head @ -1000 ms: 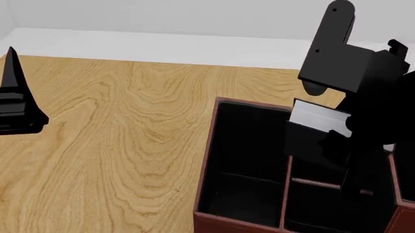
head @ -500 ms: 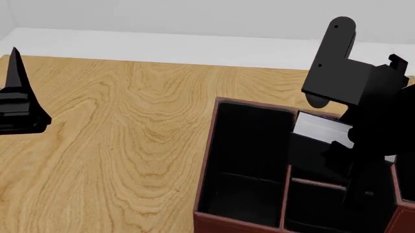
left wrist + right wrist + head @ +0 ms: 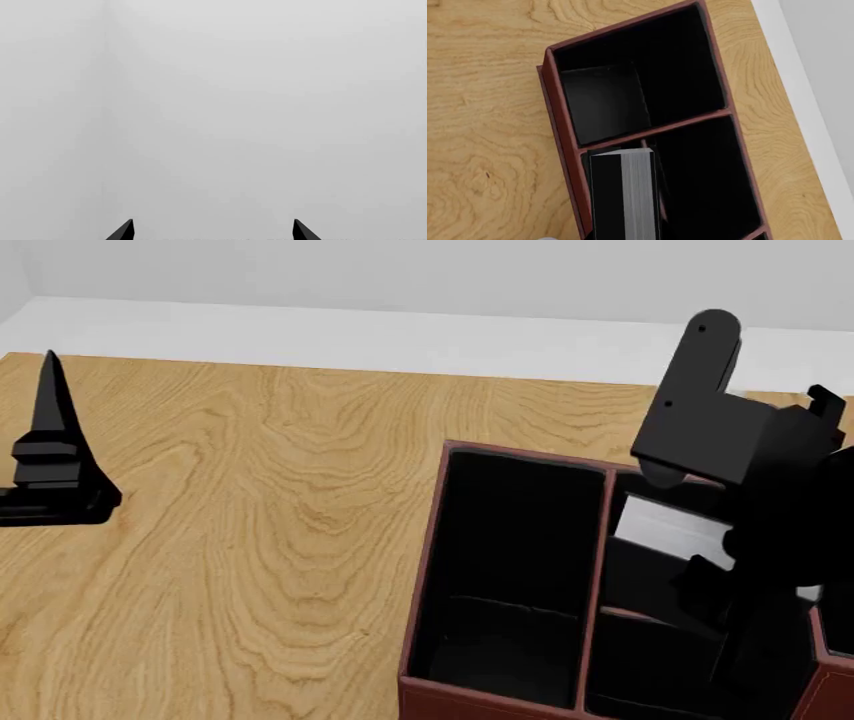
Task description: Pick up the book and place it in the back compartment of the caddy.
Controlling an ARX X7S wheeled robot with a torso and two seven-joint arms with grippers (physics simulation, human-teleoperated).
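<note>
Black book (image 3: 622, 192) hangs upright in the right gripper's (image 3: 747, 570) grasp at lower right, ready to slot into the caddy (image 3: 434, 570); left gripper (image 3: 212, 231) idles, spread wide.

Wooden table (image 3: 267, 540) carries caddy (image 3: 434, 540).

A light wooden table (image 3: 267, 540) meets plain pale-grey walls.

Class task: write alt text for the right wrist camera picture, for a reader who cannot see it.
A black book with white page edges is held over a red-brown caddy with black compartments, seen from above. The caddy stands on a wooden table.
</note>
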